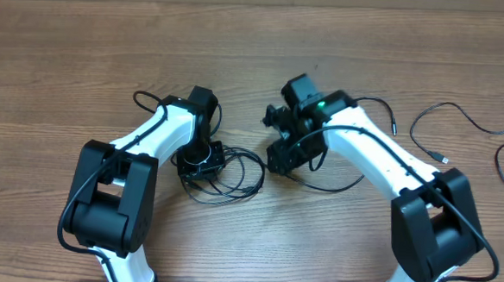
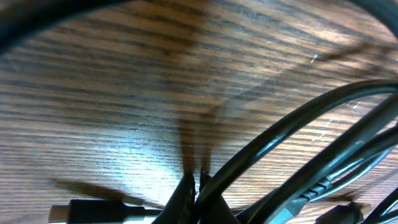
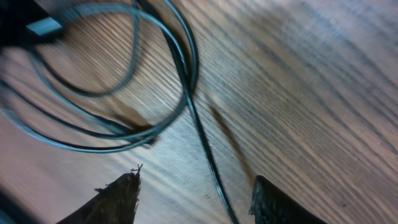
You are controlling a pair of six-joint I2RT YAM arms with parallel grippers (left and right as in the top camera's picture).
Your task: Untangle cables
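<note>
The cables [image 1: 243,177] lie as a loose tangle of thin black loops on the wooden table between my two arms. My left gripper [image 1: 201,164] sits on the tangle's left side. In the left wrist view its fingers are pressed together, so the left gripper [image 2: 196,182] is shut, and a cable strand [image 2: 298,118] sweeps out from the tips. A plug [image 2: 93,211] lies beside them. My right gripper [image 1: 277,161] hovers at the tangle's right edge. It is open [image 3: 196,196], with one cable strand [image 3: 210,163] running between its fingers and loops [image 3: 180,74] beyond.
Two more thin black cords lie apart on the right of the table, one [image 1: 447,125] with a small plug [image 1: 442,158] and one [image 1: 503,163] near the right edge. Both arms' white links reach in from the near edge.
</note>
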